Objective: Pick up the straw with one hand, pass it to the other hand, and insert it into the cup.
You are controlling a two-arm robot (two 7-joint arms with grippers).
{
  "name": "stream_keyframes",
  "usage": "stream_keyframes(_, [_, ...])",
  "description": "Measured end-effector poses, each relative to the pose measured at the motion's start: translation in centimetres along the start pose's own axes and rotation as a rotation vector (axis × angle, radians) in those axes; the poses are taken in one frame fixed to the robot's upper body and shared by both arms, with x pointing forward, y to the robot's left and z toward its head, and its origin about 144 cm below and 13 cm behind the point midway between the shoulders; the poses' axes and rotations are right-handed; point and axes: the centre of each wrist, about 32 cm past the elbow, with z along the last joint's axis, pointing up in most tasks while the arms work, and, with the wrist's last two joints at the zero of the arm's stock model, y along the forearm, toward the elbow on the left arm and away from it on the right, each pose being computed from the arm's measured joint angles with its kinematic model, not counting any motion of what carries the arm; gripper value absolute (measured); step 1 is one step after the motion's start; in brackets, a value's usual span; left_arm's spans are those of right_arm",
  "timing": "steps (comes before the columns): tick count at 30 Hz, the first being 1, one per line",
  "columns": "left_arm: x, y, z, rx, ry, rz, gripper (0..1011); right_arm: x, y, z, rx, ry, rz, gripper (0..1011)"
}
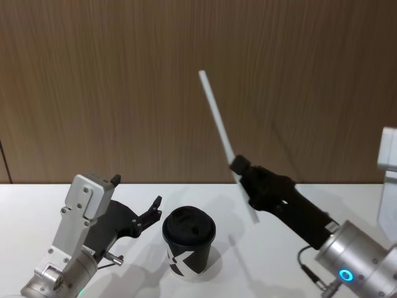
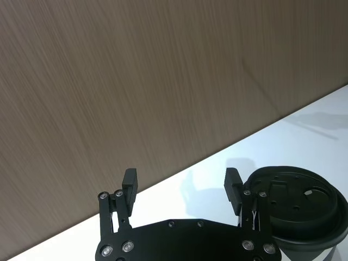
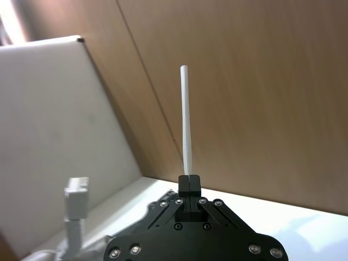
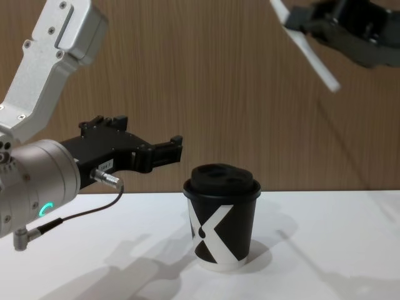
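Right end effector (image 1: 239, 166) hangs raised above tabletop (image 1: 260, 273), clamped on straw (image 1: 217, 118); straw tilted in the air, up and right of cup (image 1: 189, 245), long end upward. Left end effector (image 1: 135, 192) gapes empty, low, just beside cup. Cup stands upright, lidded, on tabletop.

The straw (image 1: 218, 118) is thin, white and straight, held in the air on a slant with its long upper end leaning toward the robot's left and a short stub below the right gripper (image 1: 239, 166), whose fingers are clamped on it. The cup (image 1: 188, 251) – black paper, big white X, white base rim, domed black lid (image 1: 189, 226) on – stands upright on the white table (image 1: 37, 205), lower than the straw. The left gripper (image 1: 138, 192) hovers just beside it at about lid height, fingers spread apart, holding nothing
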Motion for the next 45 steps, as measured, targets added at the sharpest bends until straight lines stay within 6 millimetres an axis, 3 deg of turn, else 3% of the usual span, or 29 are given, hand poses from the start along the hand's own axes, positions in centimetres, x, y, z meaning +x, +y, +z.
stream_keyframes(20, [0.0, 0.0, 0.0, 0.000, 0.000, 0.000, 1003, -2.4, 4.0, -1.8, -0.038, 0.204, 0.219, 0])
stream_keyframes(45, [0.2, 0.1, 0.1, -0.004, 0.014, 0.003, 1003, -2.1, 4.5, -2.4, -0.051, 0.239, 0.247, 0])
